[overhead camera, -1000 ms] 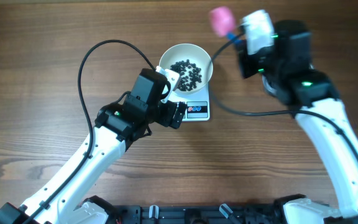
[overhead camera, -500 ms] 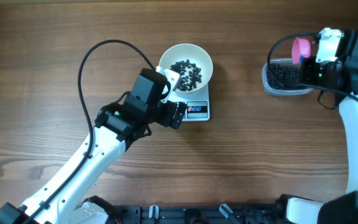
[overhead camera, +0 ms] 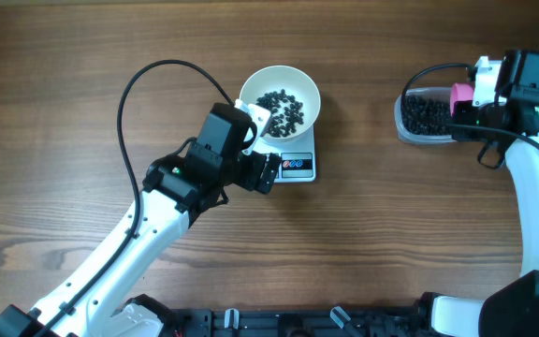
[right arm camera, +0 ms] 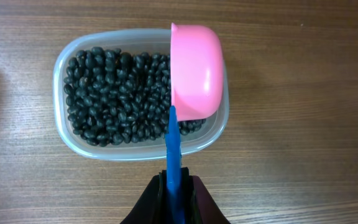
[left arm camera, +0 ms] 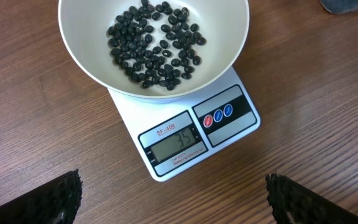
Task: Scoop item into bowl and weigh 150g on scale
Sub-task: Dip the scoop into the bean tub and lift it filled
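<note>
Few beans lay in the bowl; the right gripper, pinching the scoop over the far-right tub, might spill an overfull load crossing leftward; the left gripper stood spread.

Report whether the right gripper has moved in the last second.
Yes. The right gripper, holding the pink scoop, swung rightward, away from the scale, to the clear tub.

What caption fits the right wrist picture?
The right hand holds a pink plastic scoop by its blue handle over a clear plastic tub of small black beans.
</note>
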`<state>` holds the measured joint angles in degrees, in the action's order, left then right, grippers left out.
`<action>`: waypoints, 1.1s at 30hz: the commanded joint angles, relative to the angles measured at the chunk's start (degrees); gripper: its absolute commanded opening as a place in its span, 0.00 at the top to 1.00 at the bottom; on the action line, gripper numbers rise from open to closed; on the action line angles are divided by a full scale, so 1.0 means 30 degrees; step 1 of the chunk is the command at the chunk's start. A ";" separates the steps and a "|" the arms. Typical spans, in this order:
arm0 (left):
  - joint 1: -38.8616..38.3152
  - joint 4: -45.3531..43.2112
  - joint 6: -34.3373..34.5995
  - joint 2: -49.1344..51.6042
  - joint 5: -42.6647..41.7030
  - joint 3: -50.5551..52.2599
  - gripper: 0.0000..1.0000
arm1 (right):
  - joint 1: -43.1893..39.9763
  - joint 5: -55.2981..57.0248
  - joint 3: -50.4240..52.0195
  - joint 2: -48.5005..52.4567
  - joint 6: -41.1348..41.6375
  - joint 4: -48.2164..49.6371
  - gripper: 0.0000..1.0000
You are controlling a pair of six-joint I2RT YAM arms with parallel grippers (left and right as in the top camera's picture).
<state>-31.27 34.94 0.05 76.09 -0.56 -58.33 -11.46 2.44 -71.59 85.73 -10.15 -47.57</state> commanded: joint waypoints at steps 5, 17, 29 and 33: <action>0.0087 -0.0015 -0.0306 0.0066 -0.0226 0.0124 0.00 | -0.0080 -0.1654 0.0284 0.2033 0.0510 0.0000 0.96; 0.0087 -0.0015 -0.0306 0.0066 -0.0226 0.0124 0.00 | -0.0146 -0.6856 0.0270 0.2739 -0.1486 -0.0393 0.96; 0.0087 -0.0015 -0.0313 0.0066 -0.0226 0.0124 0.00 | -0.2747 -0.9850 0.0277 0.2754 -0.3337 -0.1027 0.96; 0.0087 -0.0015 -0.0306 0.0066 -0.0226 0.0124 0.00 | -0.3621 -1.0404 0.0277 0.3067 -0.2535 -0.1027 0.96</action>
<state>-31.27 34.94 0.05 76.09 -0.56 -58.33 -20.82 -24.49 -71.37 93.14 -19.05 -50.39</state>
